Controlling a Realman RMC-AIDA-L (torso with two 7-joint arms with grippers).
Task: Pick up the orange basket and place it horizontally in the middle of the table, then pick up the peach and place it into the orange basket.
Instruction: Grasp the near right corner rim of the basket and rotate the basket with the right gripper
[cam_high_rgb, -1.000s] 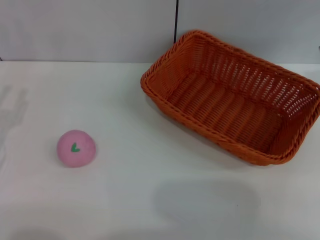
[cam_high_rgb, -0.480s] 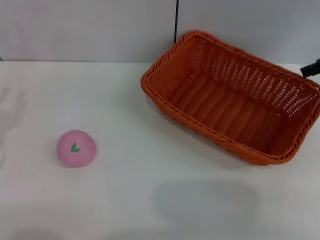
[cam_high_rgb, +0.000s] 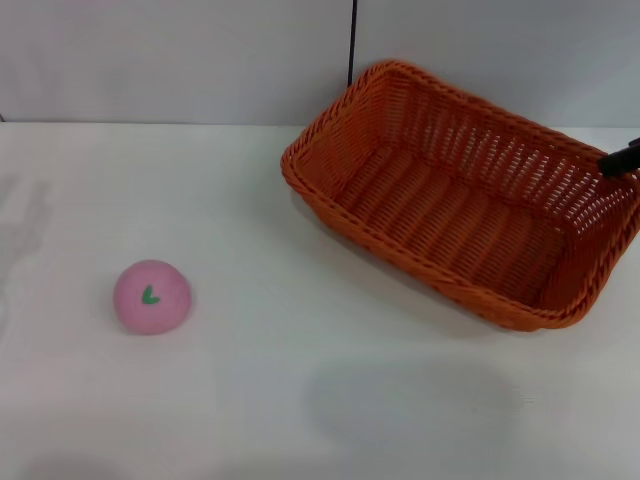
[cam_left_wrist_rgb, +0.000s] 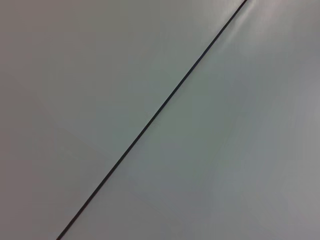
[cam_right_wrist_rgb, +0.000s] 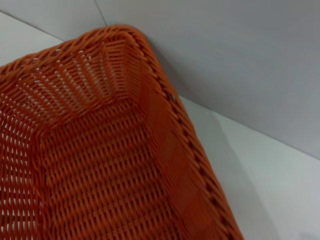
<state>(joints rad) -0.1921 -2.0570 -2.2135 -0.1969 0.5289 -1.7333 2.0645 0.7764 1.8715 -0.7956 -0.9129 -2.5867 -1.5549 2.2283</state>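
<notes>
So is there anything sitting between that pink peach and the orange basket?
No. In the head view, only bare white table lies between the peach and the orange basket; they sit well apart.

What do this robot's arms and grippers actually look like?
Very little of them shows. In the head view only a small black, blunt-ended piece of the right gripper pokes in at the edge of the picture, by the far rim of the orange basket. No cables, markings or fingers can be made out. The left arm is out of sight.
</notes>
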